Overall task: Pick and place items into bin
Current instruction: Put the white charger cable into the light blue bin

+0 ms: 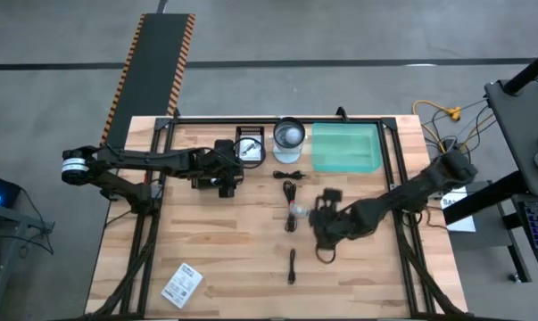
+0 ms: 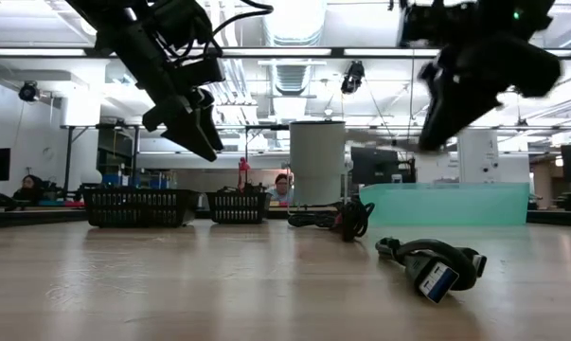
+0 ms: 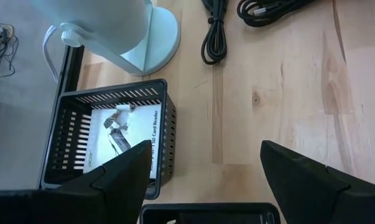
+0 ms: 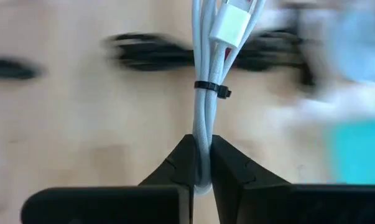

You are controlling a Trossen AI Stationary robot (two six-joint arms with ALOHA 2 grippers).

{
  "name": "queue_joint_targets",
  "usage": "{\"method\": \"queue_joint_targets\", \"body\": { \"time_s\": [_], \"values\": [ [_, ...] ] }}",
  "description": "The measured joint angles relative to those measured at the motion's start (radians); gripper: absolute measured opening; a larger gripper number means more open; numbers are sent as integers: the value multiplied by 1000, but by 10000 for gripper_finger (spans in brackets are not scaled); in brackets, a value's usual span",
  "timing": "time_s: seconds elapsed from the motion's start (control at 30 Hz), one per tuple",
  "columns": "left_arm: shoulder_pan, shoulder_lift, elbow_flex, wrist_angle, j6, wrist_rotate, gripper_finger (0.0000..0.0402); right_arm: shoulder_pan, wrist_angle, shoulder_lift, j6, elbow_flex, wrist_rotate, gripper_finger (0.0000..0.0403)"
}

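My right gripper (image 4: 201,146) is shut on a white bundled cable (image 4: 206,74) bound with a black tie, high above mid-table (image 1: 315,218). My left gripper (image 3: 203,152) is open and empty, hovering beside a black mesh basket (image 3: 112,137) that holds a white printed card (image 3: 122,134). Two coiled black cables (image 1: 290,183) lie on the wood near the centre. A black cable with a blue plug (image 2: 437,265) lies below my right arm. That short cable and a white packet (image 1: 182,285) rest flat near the table's near edge. My right gripper pinches the white cable bundle at its looped end (image 4: 203,168), between the two fingers. The fingers lie along the bundle, which runs straight out past the fingertips to its white plug (image 4: 234,25). In the low view the gripper is well above the table, so the bundle is lifted clear.
A teal-green tray (image 1: 345,147) sits at the far edge, right of a white cylinder (image 1: 288,138) on a round base. A second black basket (image 1: 248,147) stands next to it. Black frame rails border the table. People sit in the room beyond.
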Motion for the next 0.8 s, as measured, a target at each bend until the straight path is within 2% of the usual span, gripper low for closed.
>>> {"method": "queue_joint_targets", "body": {
  "time_s": [0.2, 0.4, 0.57, 0.67, 0.8],
  "values": [
    [0, 0, 0, 1, 0, -16, 281, -67, -246, -162, 249, -12, 177, 19],
    [0, 0, 0, 6, 0, -18, 281, -230, -290, -297, 379, -77, 179, 18],
    [0, 0, 0, 6, 0, -18, 281, -410, -266, -360, 373, -124, 114, 18],
    [0, 0, -1, 7, 0, -18, 281, -530, -197, -371, 267, -153, 28, 18],
    [0, 0, -1, 6, 0, -17, 281, -678, -35, -364, 69, -186, -140, 18]
  ]
}}
